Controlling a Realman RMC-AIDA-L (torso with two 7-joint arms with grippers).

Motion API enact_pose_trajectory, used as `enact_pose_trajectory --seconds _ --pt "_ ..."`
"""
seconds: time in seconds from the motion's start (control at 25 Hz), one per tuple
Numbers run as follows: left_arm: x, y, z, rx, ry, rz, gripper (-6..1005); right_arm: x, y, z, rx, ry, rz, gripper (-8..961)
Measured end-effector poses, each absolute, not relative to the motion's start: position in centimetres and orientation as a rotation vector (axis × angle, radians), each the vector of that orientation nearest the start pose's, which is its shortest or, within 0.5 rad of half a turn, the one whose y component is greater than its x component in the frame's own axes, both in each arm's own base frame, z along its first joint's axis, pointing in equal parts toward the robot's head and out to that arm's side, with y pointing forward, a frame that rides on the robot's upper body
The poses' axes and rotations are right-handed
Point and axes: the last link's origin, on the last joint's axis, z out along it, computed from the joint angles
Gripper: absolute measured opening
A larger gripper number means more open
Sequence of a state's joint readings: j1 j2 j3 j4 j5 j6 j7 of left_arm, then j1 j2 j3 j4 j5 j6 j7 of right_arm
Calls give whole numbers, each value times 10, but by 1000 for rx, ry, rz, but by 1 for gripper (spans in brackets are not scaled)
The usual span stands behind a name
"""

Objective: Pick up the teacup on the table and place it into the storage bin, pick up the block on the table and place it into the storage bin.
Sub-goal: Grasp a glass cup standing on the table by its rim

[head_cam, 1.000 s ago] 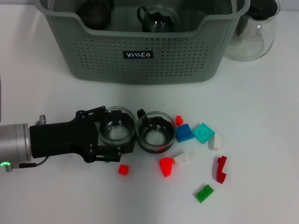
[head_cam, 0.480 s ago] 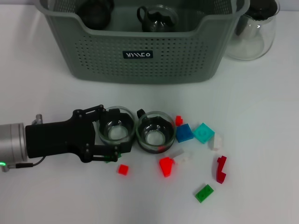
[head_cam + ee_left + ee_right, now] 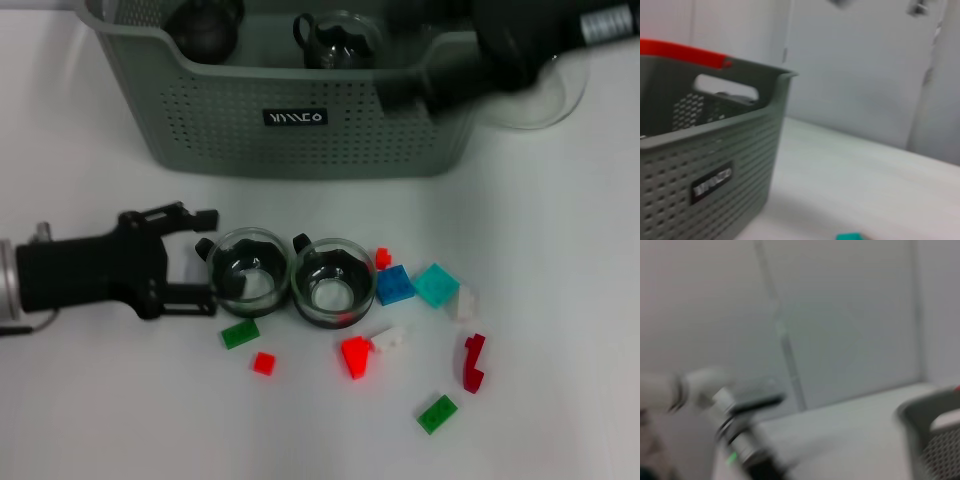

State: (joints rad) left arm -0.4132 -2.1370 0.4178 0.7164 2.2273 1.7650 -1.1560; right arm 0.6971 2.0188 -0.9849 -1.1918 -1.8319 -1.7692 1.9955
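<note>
Glass teacups (image 3: 247, 277) sit unlifted just ahead of the wide-spread, empty left claw (image 3: 203, 262), blocks (image 3: 395, 285) beyond them, two cups already in the storage bin (image 3: 300, 125); right claw is wide open too.

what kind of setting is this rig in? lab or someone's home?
Most likely a lab or test bench rather than a home: a bare white table, plain pale wall panels behind it, and staged props, a grey-green storage bin, glass teacups and scattered toy blocks.
</note>
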Motion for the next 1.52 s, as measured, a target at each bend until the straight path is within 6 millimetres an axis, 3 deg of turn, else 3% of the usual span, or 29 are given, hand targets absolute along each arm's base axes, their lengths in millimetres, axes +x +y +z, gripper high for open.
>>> enact_pose_trajectory --seconds 0.28,0.52,0.68,0.8,0.96,1.52 --pt "-286 289 32 -2774 -517 -488 935 165 318 66 -3174 602 483 927" --pt "-254 313 38 -2866 -457 -230 934 208 314 70 -3094 806 251 919" --pt "-239 328 31 -2902 -443 -68 934 225 319 67 -3024 897 107 916" --pt "-229 340 18 -2912 -461 119 934 229 321 63 -3000 923 52 916" --pt "-220 344 2 -2927 -440 241 935 231 327 58 -2972 927 -24 916" --pt "-203 359 -24 -2840 -428 416 934 227 335 51 -2956 902 -80 915"
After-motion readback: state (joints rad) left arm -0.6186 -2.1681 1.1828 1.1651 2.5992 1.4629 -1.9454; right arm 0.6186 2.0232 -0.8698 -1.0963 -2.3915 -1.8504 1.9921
